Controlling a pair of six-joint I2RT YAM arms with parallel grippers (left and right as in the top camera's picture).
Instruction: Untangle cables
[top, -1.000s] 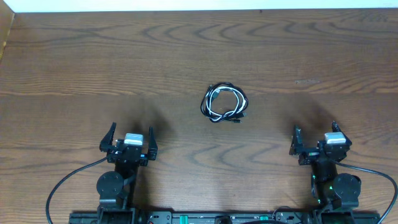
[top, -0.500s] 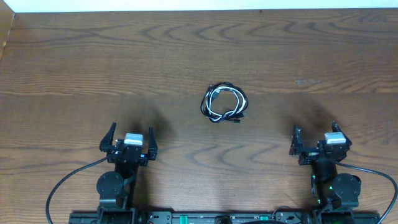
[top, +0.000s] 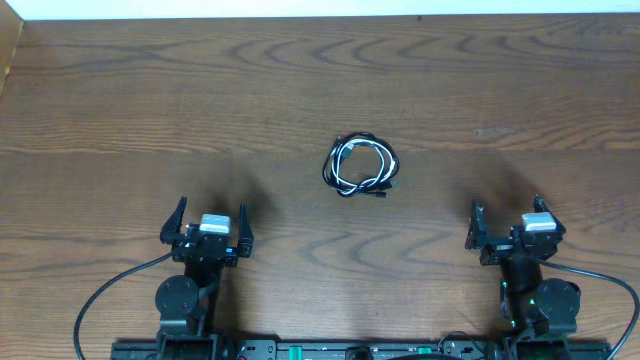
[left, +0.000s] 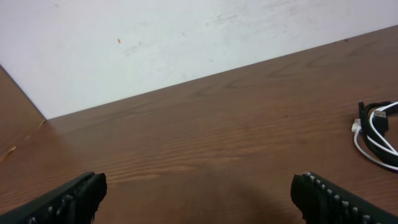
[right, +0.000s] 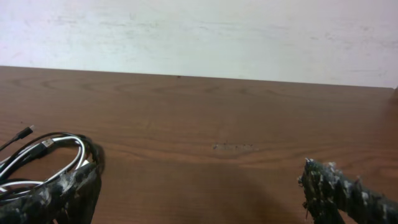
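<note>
The cables lie as one small coiled bundle of thin black and white cords in the middle of the wooden table. It also shows at the right edge of the left wrist view and at the left of the right wrist view. My left gripper is open and empty near the front edge, well left of the bundle. My right gripper is open and empty at the front right, well apart from the bundle.
The wooden table ends at a white wall at the back. A faint scuff mark is on the wood at the right. Thick black arm cables run along the front edge.
</note>
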